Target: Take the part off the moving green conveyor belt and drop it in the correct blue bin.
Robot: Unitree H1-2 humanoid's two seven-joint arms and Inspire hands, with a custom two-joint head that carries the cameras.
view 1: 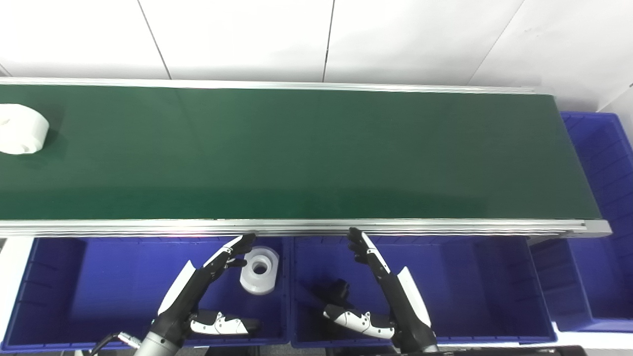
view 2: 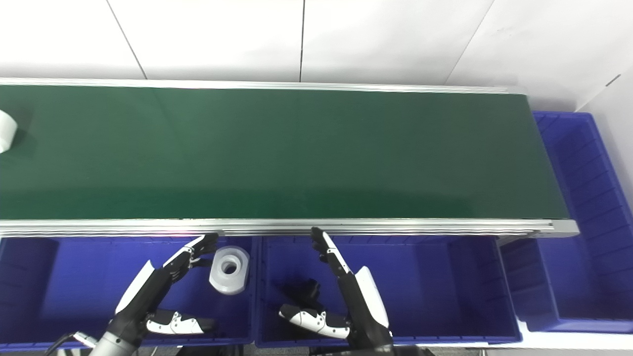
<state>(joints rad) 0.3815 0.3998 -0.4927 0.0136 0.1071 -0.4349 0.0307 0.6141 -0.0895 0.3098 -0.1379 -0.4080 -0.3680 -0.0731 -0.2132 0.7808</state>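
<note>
A white part [view 1: 21, 128] lies on the green conveyor belt [view 1: 296, 153] at its far left end; in the right eye view only its edge [view 2: 6, 131] shows. Another white part with a round hole [view 1: 259, 269] lies in the left blue bin [view 1: 74, 291], at its right side. My left hand [view 1: 205, 282] is open and empty over that bin, fingers stretched toward the belt's near rail, just left of the holed part. My right hand [view 1: 381, 287] is open and empty over the middle blue bin [view 1: 470, 291].
The belt's metal near rail [view 1: 296, 227] runs just beyond both hands' fingertips. A third blue bin [view 1: 603, 222] stands past the belt's right end. A white wall is behind the belt.
</note>
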